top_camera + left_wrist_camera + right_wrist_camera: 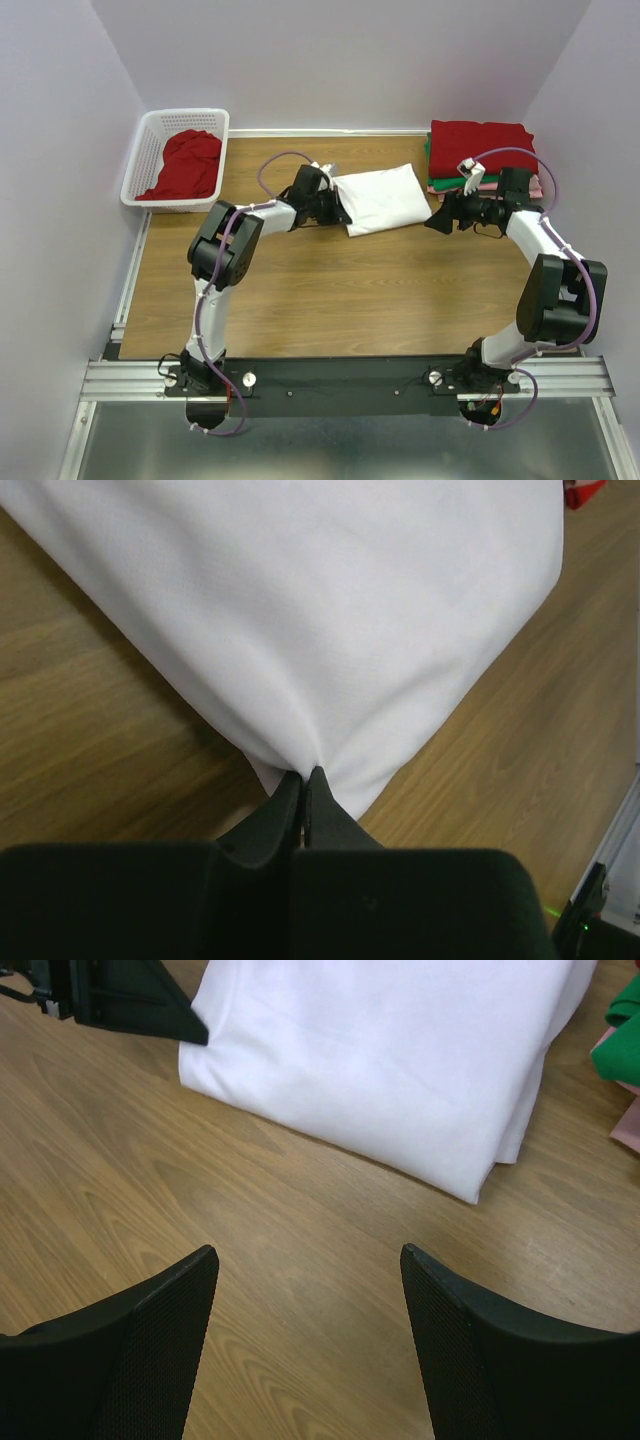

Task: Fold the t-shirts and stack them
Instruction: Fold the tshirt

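White t-shirt (380,198) pinched by left fingers (272,825); red t-shirt (190,165) lies in basket (143,160).

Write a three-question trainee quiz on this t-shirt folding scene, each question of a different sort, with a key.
1. Multiple choice: the left end effector is shut on an edge of what?
A. the folded white t-shirt
B. a towel
C. nothing at all
2. True or false: the right end effector is also shut on cloth.
3. Fill in: the top t-shirt of the stack at the table's back right is ___.

Key
1. A
2. False: its jaws stand open over bare wood, short of the white t-shirt.
3. red
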You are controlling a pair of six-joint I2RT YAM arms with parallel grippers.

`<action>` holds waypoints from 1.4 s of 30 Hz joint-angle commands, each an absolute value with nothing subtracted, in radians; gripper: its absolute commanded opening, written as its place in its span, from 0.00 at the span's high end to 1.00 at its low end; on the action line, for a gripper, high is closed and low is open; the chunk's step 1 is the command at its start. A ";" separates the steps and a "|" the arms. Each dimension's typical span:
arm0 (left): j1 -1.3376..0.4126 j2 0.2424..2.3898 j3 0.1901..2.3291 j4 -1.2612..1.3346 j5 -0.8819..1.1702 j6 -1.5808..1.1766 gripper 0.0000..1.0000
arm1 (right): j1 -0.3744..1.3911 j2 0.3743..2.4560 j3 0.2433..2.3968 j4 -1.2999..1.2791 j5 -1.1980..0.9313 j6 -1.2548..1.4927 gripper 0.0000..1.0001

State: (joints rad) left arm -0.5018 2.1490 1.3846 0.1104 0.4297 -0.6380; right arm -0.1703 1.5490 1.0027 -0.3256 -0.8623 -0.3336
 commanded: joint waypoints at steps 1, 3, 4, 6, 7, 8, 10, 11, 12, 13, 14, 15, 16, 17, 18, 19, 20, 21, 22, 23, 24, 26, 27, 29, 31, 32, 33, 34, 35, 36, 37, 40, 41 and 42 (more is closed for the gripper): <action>-0.491 2.080 1.280 0.170 0.563 -0.663 1.00 | -0.179 1.525 0.985 -0.319 -0.893 -0.347 0.20; -0.474 2.050 1.189 0.225 0.601 -0.678 1.00 | -0.179 1.528 0.985 -0.319 -0.896 -0.347 0.20; -0.468 2.039 1.158 0.268 0.613 -0.695 1.00 | -0.179 1.531 0.985 -0.318 -0.897 -0.347 0.20; -0.459 2.019 1.106 0.301 0.632 -0.703 1.00 | -0.179 1.529 0.983 -0.319 -0.897 -0.347 0.20; -0.450 2.002 1.057 0.316 0.655 -0.707 1.00 | -0.179 1.531 0.983 -0.319 -0.897 -0.347 0.20; -0.445 1.994 1.036 0.331 0.661 -0.706 1.00 | -0.179 1.529 0.983 -0.319 -0.899 -0.347 0.20; -0.437 1.967 0.991 0.339 0.672 -0.695 1.00 | -0.179 1.531 0.982 -0.319 -0.899 -0.347 0.20; -0.427 1.954 0.948 0.339 0.678 -0.684 1.00 | -0.179 1.534 0.980 -0.319 -0.902 -0.345 0.20; -0.419 1.928 0.922 0.341 0.678 -0.680 1.00 | -0.179 1.537 0.980 -0.321 -0.908 -0.345 0.20; -0.411 1.913 0.872 0.342 0.677 -0.675 1.00 | -0.179 1.540 0.979 -0.321 -0.910 -0.342 0.20; -0.396 1.895 0.847 0.342 0.675 -0.669 1.00 | -0.179 1.543 0.979 -0.321 -0.911 -0.339 0.20; -0.388 1.863 0.822 0.344 0.673 -0.660 1.00 | -0.179 1.551 0.980 -0.321 -0.910 -0.334 0.20; -0.381 1.846 0.775 0.344 0.675 -0.657 1.00 | -0.179 1.557 0.982 -0.319 -0.911 -0.324 0.20; -0.374 1.829 0.752 0.342 0.673 -0.654 1.00 | -0.179 1.563 0.983 -0.321 -0.913 -0.318 0.20; -0.362 1.810 0.730 0.344 0.672 -0.650 1.00 | -0.179 1.580 0.983 -0.319 -0.914 -0.310 0.20; -0.357 1.775 0.694 0.344 0.672 -0.646 1.00 | -0.176 1.591 0.988 -0.319 -0.926 -0.289 0.20; -0.356 1.758 0.677 0.341 0.672 -0.646 0.99 | -0.173 1.603 0.992 -0.319 -0.933 -0.275 0.20; -0.353 1.728 0.661 0.339 0.669 -0.649 0.98 | -0.166 1.618 0.996 -0.319 -0.936 -0.261 0.20; -0.353 1.717 0.640 0.337 0.669 -0.650 0.93 | -0.135 1.641 1.012 -0.318 -0.924 -0.238 0.20; -0.353 1.704 0.631 0.333 0.670 -0.653 0.89 | -0.114 1.657 1.023 -0.318 -0.907 -0.229 0.20; -0.353 1.685 0.623 0.333 0.670 -0.657 0.84 | -0.059 1.669 1.035 -0.314 -0.855 -0.215 0.20; -0.353 1.663 0.609 0.325 0.663 -0.657 0.73 | -0.003 1.722 1.063 -0.302 -0.793 -0.152 0.20; -0.351 1.649 0.607 0.312 0.655 -0.655 0.69 | 0.024 1.745 1.104 -0.292 -0.766 -0.128 0.20; -0.348 1.596 0.614 0.272 0.624 -0.646 0.56 | 0.074 1.819 1.144 -0.282 -0.709 -0.044 0.20; -0.345 1.527 0.620 0.243 0.592 -0.621 0.46 | 0.100 1.864 1.196 -0.272 -0.681 -0.008 0.19; -0.342 1.500 0.621 0.227 0.581 -0.611 0.39 | 0.109 1.880 1.210 -0.265 -0.670 -0.003 0.18; -0.336 1.473 0.624 0.200 0.571 -0.601 0.34 | 0.118 1.911 1.224 -0.264 -0.645 0.036 0.18; -0.331 1.421 0.632 0.164 0.546 -0.580 0.26 | 0.133 1.925 1.256 -0.262 -0.614 0.043 0.17; -0.324 1.395 0.635 0.146 0.534 -0.554 0.24 | 0.141 1.948 1.265 -0.262 -0.604 0.044 0.16; -0.316 1.338 0.638 0.128 0.523 -0.542 0.24 | 0.150 1.959 1.285 -0.262 -0.591 0.046 0.15; -0.310 1.310 0.641 0.109 0.506 -0.526 0.24 | 0.155 1.973 1.292 -0.262 -0.591 0.051 0.15; -0.281 1.169 0.663 0.016 0.409 -0.451 0.23 | 0.175 2.006 1.298 -0.262 -0.558 0.048 0.14; -0.278 1.131 0.664 0.002 0.382 -0.436 0.23 | 0.176 2.016 1.295 -0.262 -0.564 0.051 0.14; -0.275 1.091 0.669 0.002 0.356 -0.416 0.23 | 0.178 2.025 1.293 -0.262 -0.575 0.052 0.14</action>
